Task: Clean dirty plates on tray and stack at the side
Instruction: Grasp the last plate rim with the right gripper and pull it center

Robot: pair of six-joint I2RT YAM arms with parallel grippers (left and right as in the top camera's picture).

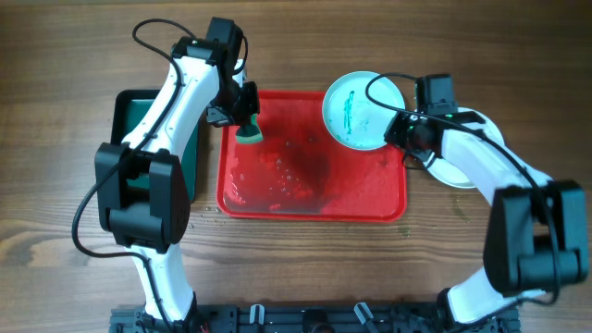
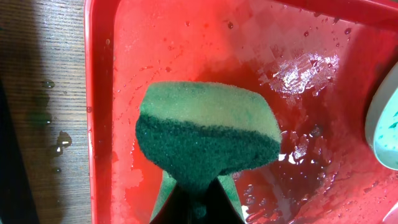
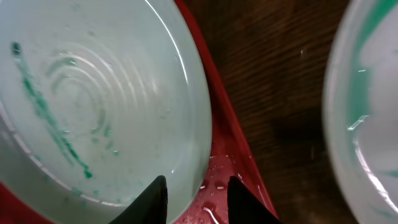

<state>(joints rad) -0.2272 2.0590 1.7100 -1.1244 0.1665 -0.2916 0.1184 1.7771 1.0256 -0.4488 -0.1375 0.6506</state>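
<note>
Left gripper (image 2: pixel 196 200): pinched on a green sponge (image 2: pixel 205 134), which hangs just above the wet floor of the tray, near its left rim.
Right gripper (image 3: pixel 198 200): fingers a little apart with the plate's rim between them. They do not clamp the rim yet, but only straddle it.
Pale aqua plate (image 3: pixel 93 106): at the red tray's (image 2: pixel 99 93) far right corner, overhanging the rim and still carrying a teal smear (image 3: pixel 50 118).
Side plate (image 3: pixel 367 112): on the table just right of the tray, under the right arm.
Dark green tray (image 1: pixel 129 109): left of the red tray, beneath the left arm.
Step in hand: probably bringing the aqua plate to the sponge, as sponge and plate are well apart.
Next move: carry the plate across to the sponge with the right gripper while the left side holds still.
</note>
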